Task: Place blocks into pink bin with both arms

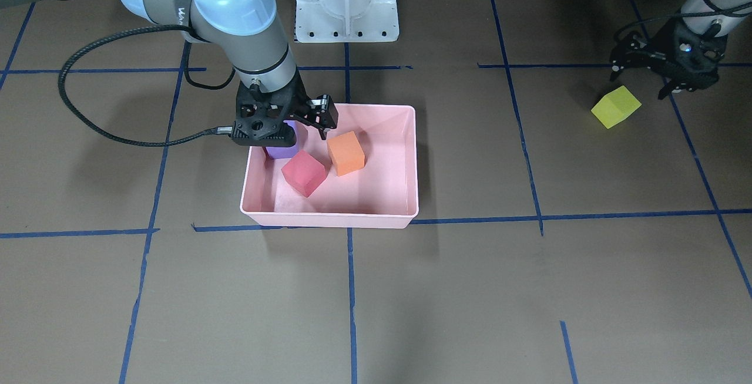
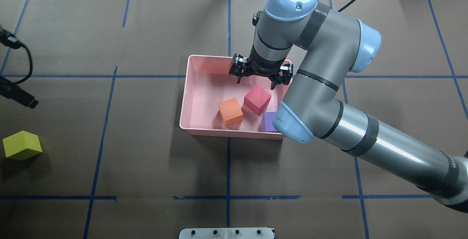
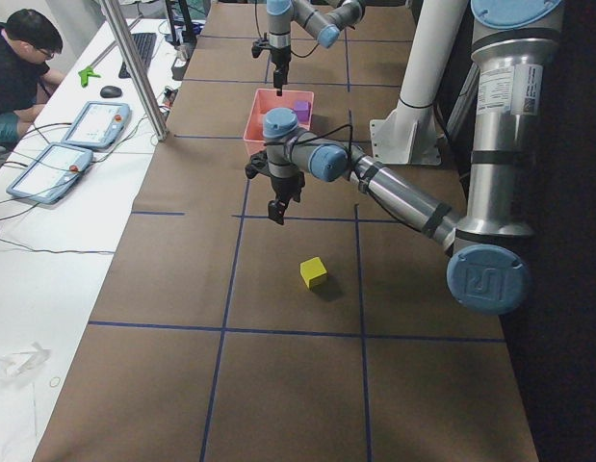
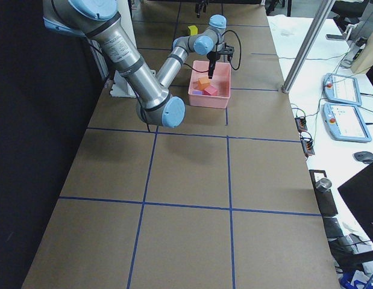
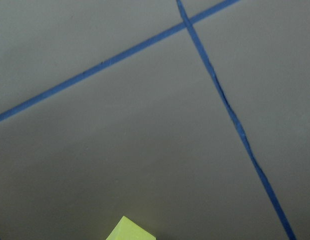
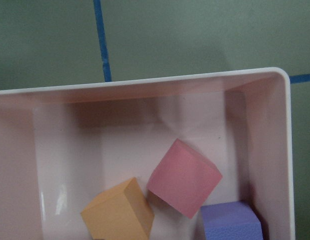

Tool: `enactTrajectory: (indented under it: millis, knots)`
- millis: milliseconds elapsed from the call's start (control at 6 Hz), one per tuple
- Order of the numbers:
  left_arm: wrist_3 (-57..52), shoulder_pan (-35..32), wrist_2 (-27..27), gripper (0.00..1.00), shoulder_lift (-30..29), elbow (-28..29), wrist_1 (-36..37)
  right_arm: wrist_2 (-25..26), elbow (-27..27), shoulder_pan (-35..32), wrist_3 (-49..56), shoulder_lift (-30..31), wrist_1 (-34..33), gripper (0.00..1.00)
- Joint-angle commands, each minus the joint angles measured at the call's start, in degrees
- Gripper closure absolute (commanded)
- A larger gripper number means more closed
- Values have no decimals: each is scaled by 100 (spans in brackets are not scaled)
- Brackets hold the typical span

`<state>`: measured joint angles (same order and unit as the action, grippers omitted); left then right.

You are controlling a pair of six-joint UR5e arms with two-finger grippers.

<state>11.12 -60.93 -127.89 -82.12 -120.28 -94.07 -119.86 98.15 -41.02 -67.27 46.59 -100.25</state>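
Bin (image 2: 186, 96) runs left–right, right jaws spread above; left jaws spread too — purple block (image 6: 230, 222) arm-hidden overhead, clearer from wrist.

Bright, even overhead light, soft shadows beside the yellow-green block (image 2: 22, 145) and pink bin (image 2: 187, 93), faint glare on its glossy walls, wrist views slightly blurred

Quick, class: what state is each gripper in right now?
Left gripper: open, empty, near the yellow block.
Right gripper: open, empty, over the pink bin.
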Motion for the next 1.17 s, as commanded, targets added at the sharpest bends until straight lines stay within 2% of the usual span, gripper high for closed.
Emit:
enactTrajectory:
  millis: [0, 333, 500, 1000]
  knots:
    - [75, 20, 71, 0, 547, 126, -1088, -20, 509, -160, 545, 506, -135, 0]
    - [-373, 55, 291, 0, 794, 1151, -3213, -64, 818, -328, 1048, 877, -135, 0]
    - [-739, 55, 248, 0, 794, 1626, -3849, -73, 872, -354, 1127, 957, -135, 0]
    - [-1314, 273, 108, 0, 900, 1675, -3899, -73, 925, -381, 1199, 1054, -135, 0]
